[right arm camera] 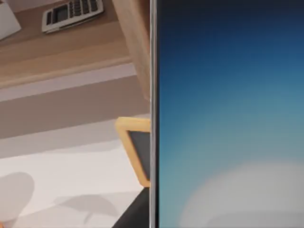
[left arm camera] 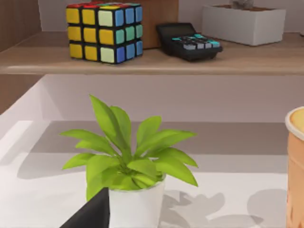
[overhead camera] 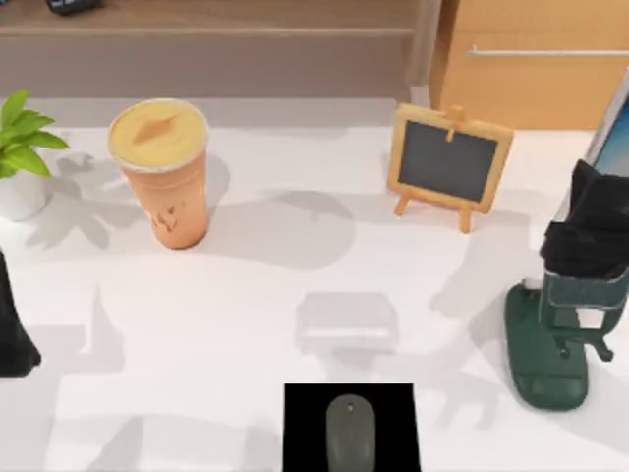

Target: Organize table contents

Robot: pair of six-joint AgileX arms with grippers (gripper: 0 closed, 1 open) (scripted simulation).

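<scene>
While the right arm stood at the counter's (overhead camera: 246, 295) right edge, its pincer (overhead camera: 588, 236) carried the smartphone (overhead camera: 614, 133) upright, the pale blue screen (right arm camera: 228, 118) close before the right wrist camera; the pincer looked clamped on the phone, though the fingers themselves were hidden behind the dark wrist. Directly below it stood a dark green stand (overhead camera: 545, 349), near the right edge, empty as far as could be seen. Judged progress: phone lifted and hanging above the stand, not yet seated. Mouse (overhead camera: 350, 431) lay on a black pad (overhead camera: 305, 428) at the near edge, centre, looking placed. Orange drink cup (overhead camera: 162, 172) stood upright toward the back left, just beside the potted plant (overhead camera: 22, 147); whether it needed moving could not be told. Left arm (overhead camera: 12, 324) sat parked at the left edge, its wrist camera looking across the plant to a shelf (left arm camera: 142, 61) with a colour cube (left arm camera: 104, 31) and calculator (left arm camera: 190, 40); its pincer's state could not be told. Chalkboard easel (overhead camera: 449, 162) stood back right, near the phone's path but apart from the stand. Room: wide bare counter in the middle; the right side tight, with the stand close to the edge and the cabinet (overhead camera: 531, 59) behind.
</scene>
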